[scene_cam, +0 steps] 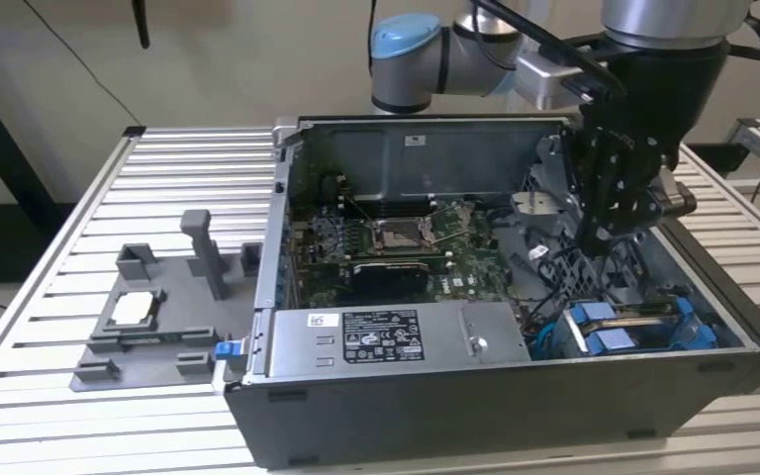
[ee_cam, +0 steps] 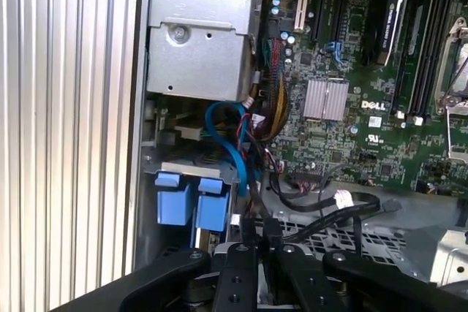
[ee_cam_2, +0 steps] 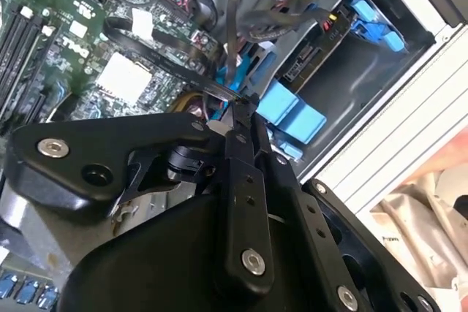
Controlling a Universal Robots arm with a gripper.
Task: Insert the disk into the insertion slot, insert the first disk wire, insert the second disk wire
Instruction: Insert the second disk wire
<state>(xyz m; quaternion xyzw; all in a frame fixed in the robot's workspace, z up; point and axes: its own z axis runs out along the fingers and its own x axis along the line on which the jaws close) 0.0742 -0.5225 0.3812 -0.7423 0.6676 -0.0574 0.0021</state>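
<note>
**Blue-framed disk seated in the computer, claw pinching a wire above it**

Silver slats form the tabletop (scene_cam: 37,297), which carries an open dark grey computer case (scene_cam: 486,416) lying on its side. To the exterior view's left of the case is a grey plastic fixture tray (scene_cam: 155,341). Inside the case are a green motherboard (scene_cam: 394,237) and a boxy grey power supply (scene_cam: 380,334). The disk (scene_cam: 614,336), in its bright blue carrier, sits in the corner of the case towards the exterior view's right, just beside the power supply, with its blue end tabs facing up. The black robot arm reaches down into the case. Its claw (scene_cam: 601,237) hangs above the disk, near it. In both wrist views the claw's fingertips (ee_cam_2: 245,104) are pressed together on a thin black disk wire (ee_cam: 322,221), just beside the blue tabs.
</note>
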